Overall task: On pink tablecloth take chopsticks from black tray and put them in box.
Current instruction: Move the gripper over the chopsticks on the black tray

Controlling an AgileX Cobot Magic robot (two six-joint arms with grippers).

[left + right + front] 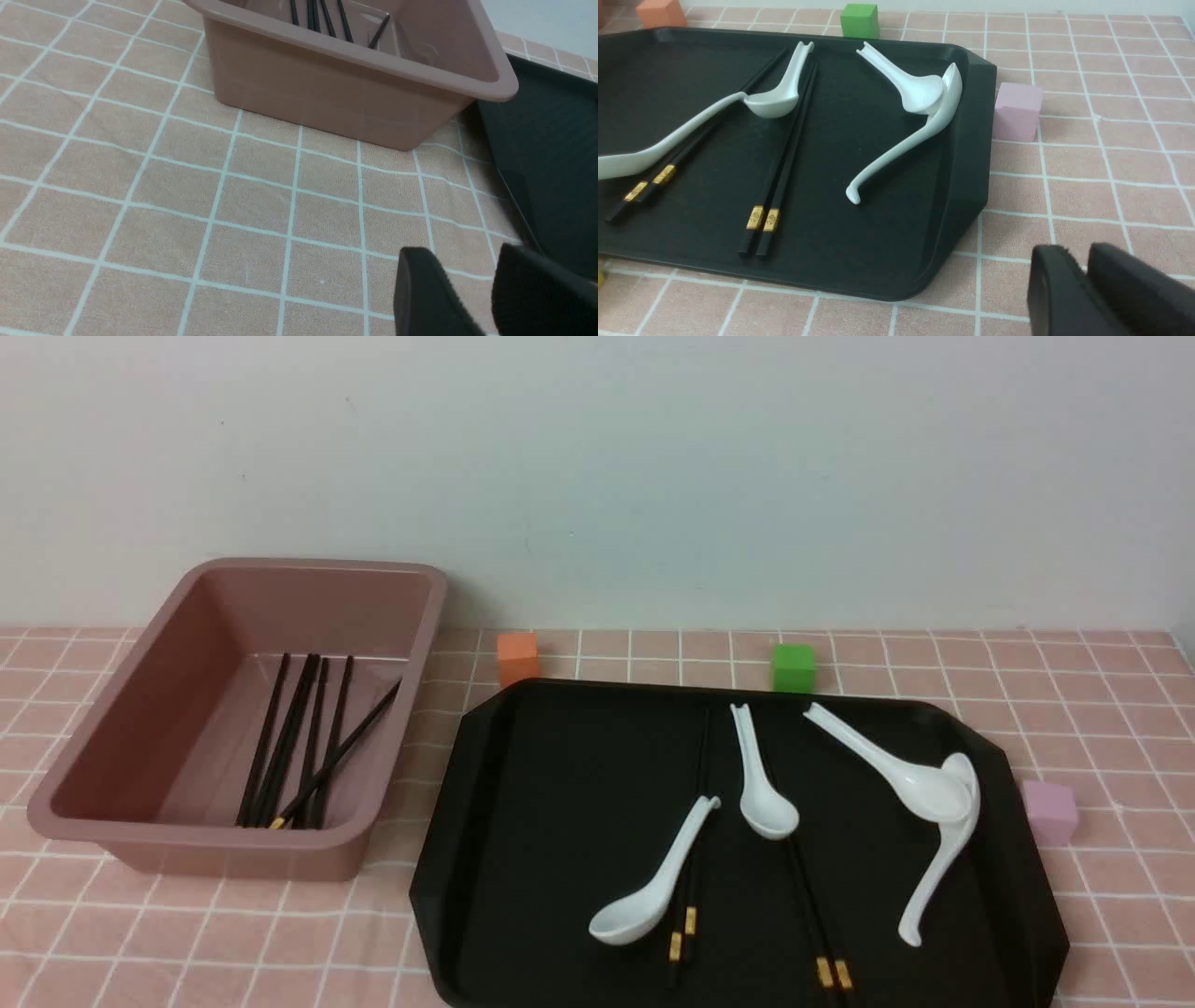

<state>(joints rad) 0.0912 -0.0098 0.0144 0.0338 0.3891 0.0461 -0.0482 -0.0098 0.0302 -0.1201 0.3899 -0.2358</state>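
On the pink tablecloth (187, 933) the black tray (560, 784) holds two pairs of black chopsticks with gold bands, one pair (689, 896) partly under a spoon and one pair (812, 915) to its right. Both pairs also show in the right wrist view (784, 154) (677, 154). The dusty-pink box (224, 854) at the left holds several chopsticks (299, 747). Neither gripper shows in the front view. My left gripper (462, 261) is open and empty above the cloth, near the box (327, 98) and the tray's edge (551, 154). My right gripper (1078, 254) is partly open and empty over the cloth beside the tray's corner (878, 233).
Several white spoons lie on the tray; one (653, 887) lies over the left pair and another (761, 784) over the right pair. Two spoons (943, 821) are stacked at the right. An orange cube (517, 658), a green cube (794, 667) and a pink cube (1049, 810) stand around the tray.
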